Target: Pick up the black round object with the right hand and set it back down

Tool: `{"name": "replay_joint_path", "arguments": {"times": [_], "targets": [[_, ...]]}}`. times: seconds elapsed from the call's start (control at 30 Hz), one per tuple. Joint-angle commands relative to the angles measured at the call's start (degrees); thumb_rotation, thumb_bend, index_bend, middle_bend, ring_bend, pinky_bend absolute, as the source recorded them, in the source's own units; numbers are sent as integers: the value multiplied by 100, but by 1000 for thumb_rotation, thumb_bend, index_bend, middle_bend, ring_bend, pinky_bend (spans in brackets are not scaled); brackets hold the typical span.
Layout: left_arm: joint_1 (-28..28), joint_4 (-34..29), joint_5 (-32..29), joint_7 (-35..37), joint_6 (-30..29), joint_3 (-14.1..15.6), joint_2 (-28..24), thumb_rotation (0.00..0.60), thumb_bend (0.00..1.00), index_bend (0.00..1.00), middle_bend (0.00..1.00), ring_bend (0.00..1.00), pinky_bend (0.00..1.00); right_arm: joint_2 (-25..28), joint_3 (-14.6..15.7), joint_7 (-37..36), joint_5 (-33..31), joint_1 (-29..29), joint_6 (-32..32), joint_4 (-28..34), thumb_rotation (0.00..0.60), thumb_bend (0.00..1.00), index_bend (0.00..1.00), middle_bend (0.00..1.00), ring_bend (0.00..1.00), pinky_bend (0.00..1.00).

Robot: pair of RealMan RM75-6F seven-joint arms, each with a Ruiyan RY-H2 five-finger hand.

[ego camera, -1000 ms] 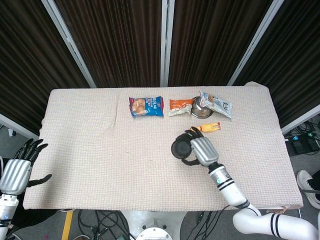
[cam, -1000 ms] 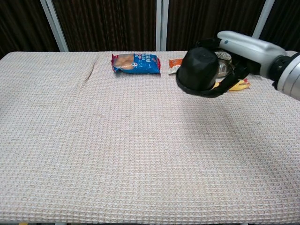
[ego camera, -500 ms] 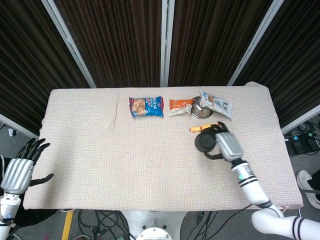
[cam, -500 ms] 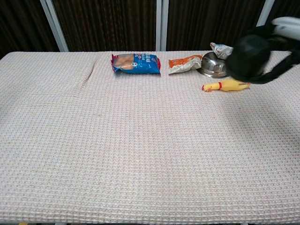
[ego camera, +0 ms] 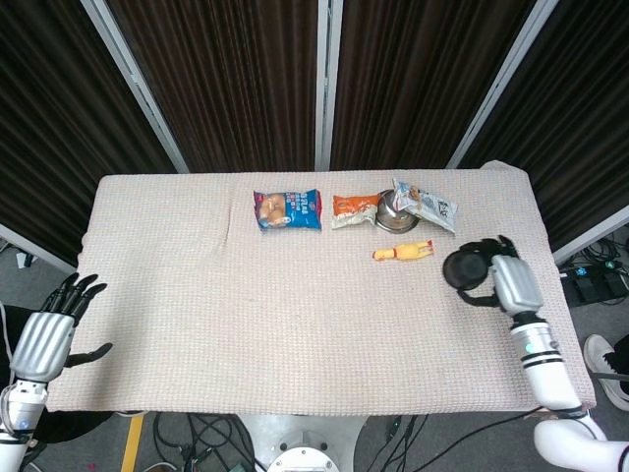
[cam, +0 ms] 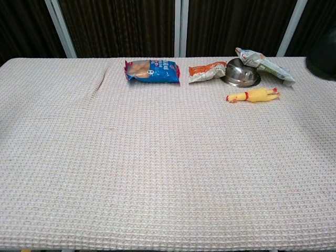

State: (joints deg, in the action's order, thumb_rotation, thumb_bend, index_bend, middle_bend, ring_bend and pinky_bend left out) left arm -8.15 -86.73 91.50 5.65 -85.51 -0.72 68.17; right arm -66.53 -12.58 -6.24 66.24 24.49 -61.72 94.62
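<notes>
The right hand [ego camera: 511,282] grips the black round object [ego camera: 464,267], dark fingers curled round its rim, over the right-hand part of the worktop [ego camera: 197,315], near its right edge. Whether the object touches the cloth can't be told from the head view. In the chest view only a dark curved shape [cam: 323,59] shows at the right border, prob. the same object; the hand itself is cut off there.

The left hand [ego camera: 49,334] hangs off the worktop's left edge, fingers spread, holding nothing.

Along the far side of the cream waffle-weave cloth, l. to r.: a blue snack packet [ego camera: 287,209], an orange snack packet [ego camera: 353,208], a shiny steel bowl [ego camera: 395,213] just beside the orange one, and a white-grey foil packet [ego camera: 427,206] resting against the bowl's far-right rim. A yellow rubber chicken toy [ego camera: 403,252] lies on its side just in front of the bowl, between the bowl and the held object, apart from both.
</notes>
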Motion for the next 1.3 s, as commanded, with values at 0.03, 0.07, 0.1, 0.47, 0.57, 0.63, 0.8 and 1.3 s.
{"name": "replay_joint_path", "arguments": {"times": [0.03, 0.07, 0.1, 0.47, 0.57, 0.63, 0.8, 1.3], "targets": [[-5, -29, 33, -57, -16, 10, 22, 600, 86, 157, 83, 0, 168, -446, 200, 346, 579, 232, 293, 41, 600, 243, 456, 491, 130, 0], [1, -42, 24, -67, -18, 10, 17, 600, 85, 157, 83, 0, 168, -653, 206, 536, 648, 387, 391, 107, 600, 243, 456, 491, 130, 0], [7, -65, 6, -76, -24, 4, -3, 600, 85, 157, 83, 0, 168, -943, 201, 752, 696, 574, 498, 175, 600, 242, 456, 491, 130, 0], [82, -49, -33, 33, -89, 23, -99, 600, 85, 157, 83, 0, 169, -889, 249, 764, 149, 198, 46, -273, 600, 242, 458, 490, 131, 0], [22, -41, -6, 6, -52, -9, -12, 600, 85, 157, 83, 0, 168, -732, 344, 429, 170, 82, 156, -411, 600, 242, 457, 490, 130, 0], [-10, -52, 31, -46, -48, -21, 37, 600, 85, 157, 83, 0, 168, -805, 468, 382, 350, 89, 230, -535, 600, 241, 457, 491, 130, 0], [1, -28, -8, -81, 3, 13, 59, 600, 85, 157, 83, 0, 168, -1184, 618, 247, 559, 114, 318, -901, 600, 241, 457, 489, 130, 0], [49, 156, -30, 119, -62, 19, 31, 600, 86, 157, 82, 0, 168, -1856, 735, 348, 561, 136, 484, -1749, 600, 246, 423, 471, 128, 0]]}}
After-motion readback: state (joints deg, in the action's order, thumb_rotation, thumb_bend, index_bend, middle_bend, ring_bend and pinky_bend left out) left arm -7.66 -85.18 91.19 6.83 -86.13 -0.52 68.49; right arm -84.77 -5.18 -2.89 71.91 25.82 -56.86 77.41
